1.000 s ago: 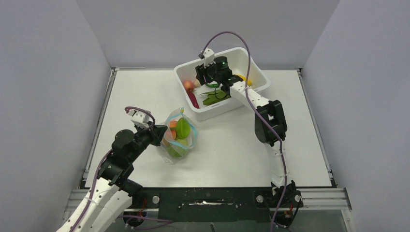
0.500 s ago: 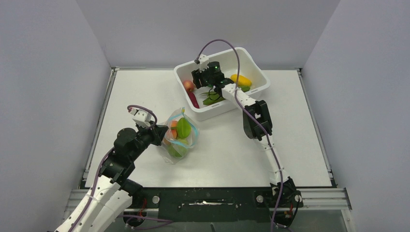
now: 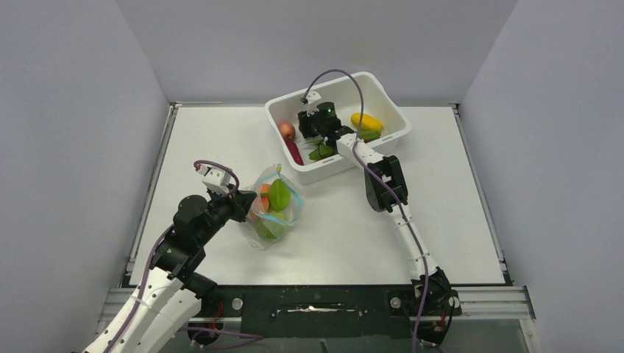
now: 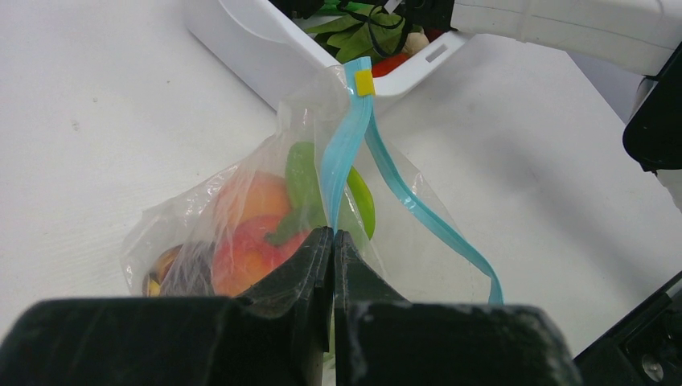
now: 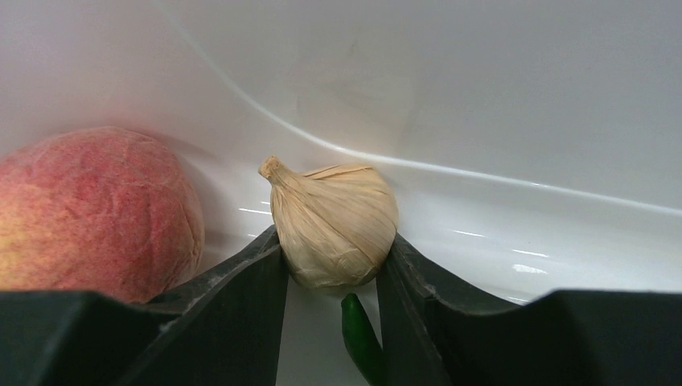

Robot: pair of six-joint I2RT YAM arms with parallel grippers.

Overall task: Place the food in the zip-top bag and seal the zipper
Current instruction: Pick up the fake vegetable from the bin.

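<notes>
In the white tub [image 3: 391, 112] a garlic bulb [image 5: 334, 225] is clasped by the right gripper [image 5: 333, 243], so a lift and carry is judged next, to the half-filled zip-top bag [image 4: 241, 211] pinched fast by the left gripper [image 4: 332, 243].

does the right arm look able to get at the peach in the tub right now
Probably not yet: the right gripper is closed on the garlic bulb. The peach lies uncovered right beside it, though.
</notes>
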